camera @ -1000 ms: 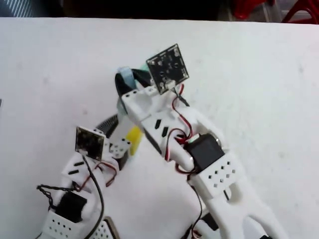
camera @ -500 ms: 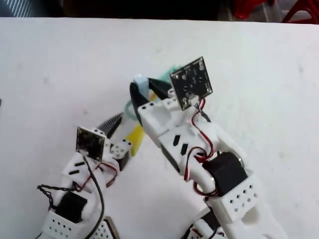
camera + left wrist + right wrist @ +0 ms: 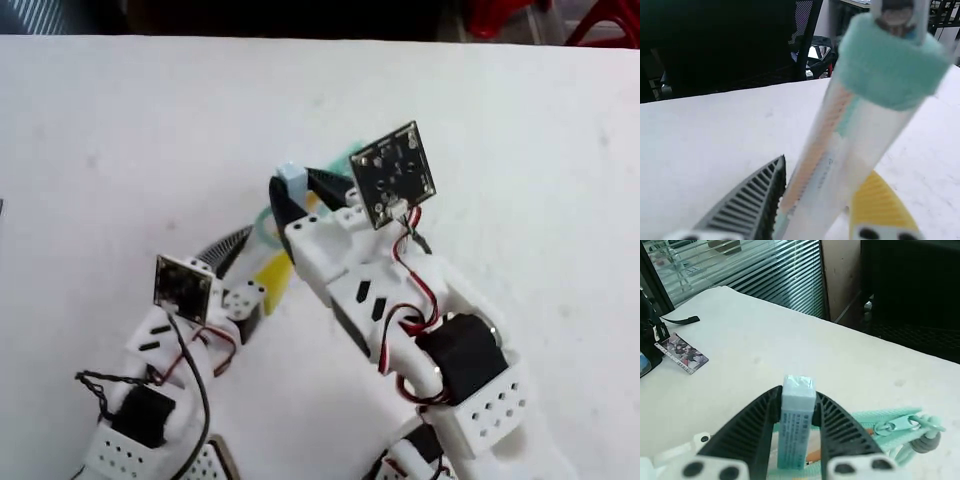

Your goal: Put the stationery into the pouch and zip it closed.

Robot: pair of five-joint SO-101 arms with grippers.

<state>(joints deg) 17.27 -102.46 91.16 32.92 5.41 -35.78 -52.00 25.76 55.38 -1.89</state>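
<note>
Between right jaws — eraser (image 3: 797, 415); between left jaws — pouch (image 3: 840, 135).

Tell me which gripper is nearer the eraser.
Right. The right gripper is clamped on the eraser, holding it upright. The left gripper sits apart from it, closed on the pouch.

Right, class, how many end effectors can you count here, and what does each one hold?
2. The right end effector clamps an eraser; the left end effector, close beside it, grips the clear pouch.
</note>
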